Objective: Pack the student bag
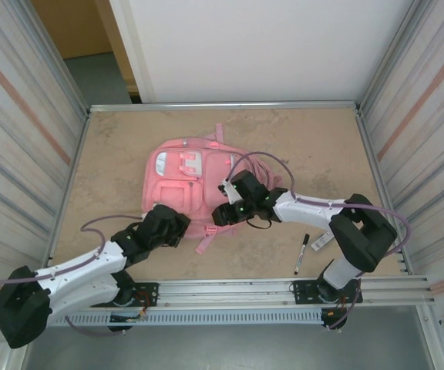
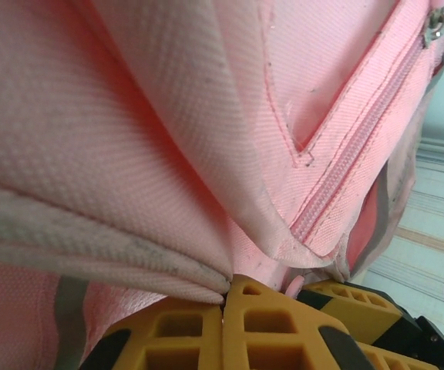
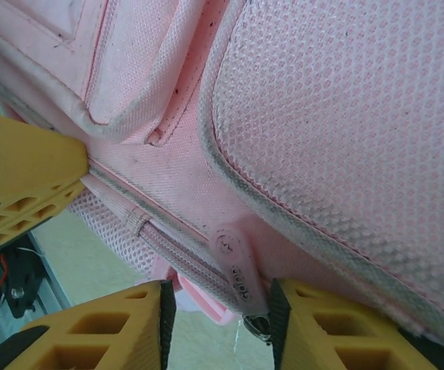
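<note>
The student bag (image 1: 187, 181) is a big pink backpack lying flat in the middle of the table, pockets up. My left gripper (image 1: 177, 227) is at its near-left edge, and in the left wrist view its jaws (image 2: 226, 297) are shut on a fold of the bag's pink fabric (image 2: 168, 116). My right gripper (image 1: 223, 208) is at the bag's near-right edge. In the right wrist view it (image 3: 220, 293) stands open, with a pale pink zip pull (image 3: 236, 262) hanging between the fingers, close to the right finger (image 3: 299, 316). The bag's mesh panel (image 3: 345, 116) lies above.
A black marker (image 1: 302, 253) lies on the table (image 1: 322, 146) to the right of the bag, beside the right arm. Striped walls stand on both sides and a rail (image 1: 284, 289) runs along the near edge. Another yellow finger (image 3: 21, 181) shows at the left of the right wrist view.
</note>
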Available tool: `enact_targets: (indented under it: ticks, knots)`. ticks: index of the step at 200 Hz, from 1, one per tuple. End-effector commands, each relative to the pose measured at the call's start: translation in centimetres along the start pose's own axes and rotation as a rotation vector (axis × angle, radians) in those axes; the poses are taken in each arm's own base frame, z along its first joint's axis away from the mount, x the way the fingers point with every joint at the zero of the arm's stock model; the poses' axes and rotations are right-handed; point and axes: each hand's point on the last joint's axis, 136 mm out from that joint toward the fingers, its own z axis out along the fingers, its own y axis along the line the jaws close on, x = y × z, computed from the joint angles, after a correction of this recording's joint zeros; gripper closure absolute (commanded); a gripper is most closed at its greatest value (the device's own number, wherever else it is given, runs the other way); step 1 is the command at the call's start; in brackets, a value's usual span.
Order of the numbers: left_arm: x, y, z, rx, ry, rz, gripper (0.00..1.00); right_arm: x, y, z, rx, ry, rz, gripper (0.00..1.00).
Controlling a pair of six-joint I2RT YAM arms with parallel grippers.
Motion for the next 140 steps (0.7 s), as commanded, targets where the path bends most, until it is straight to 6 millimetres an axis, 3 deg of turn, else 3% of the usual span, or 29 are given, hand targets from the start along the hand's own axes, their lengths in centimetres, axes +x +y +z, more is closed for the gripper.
enact_targets:
  ticks: [1, 39, 65, 100, 140]
  knots:
    - [0.8, 0.0, 0.3, -0.014, 0.035, 0.017, 1.0, -2.3, 0.8, 0.3, -0.023, -0.04, -0.017, 0.67]
    - [1.4, 0.1, 0.9, -0.017, 0.067, 0.011, 1.0, -2.4, -0.6, 1.3, 0.087, -0.016, -0.07, 0.76]
    - [1.5, -0.1, 1.0, -0.013, 0.074, 0.006, 1.0, -1.9, -0.8, 1.7, 0.221, 0.018, -0.209, 0.67]
    - [1.3, 0.1, 0.9, -0.026, 0.06, 0.017, 1.0, -1.9, -1.2, 1.9, 0.344, 0.044, -0.298, 0.66]
    - [1.4, 0.4, 0.8, -0.032, 0.065, 0.008, 1.0, -3.1, 0.5, 1.2, 0.227, -0.012, -0.284, 0.59]
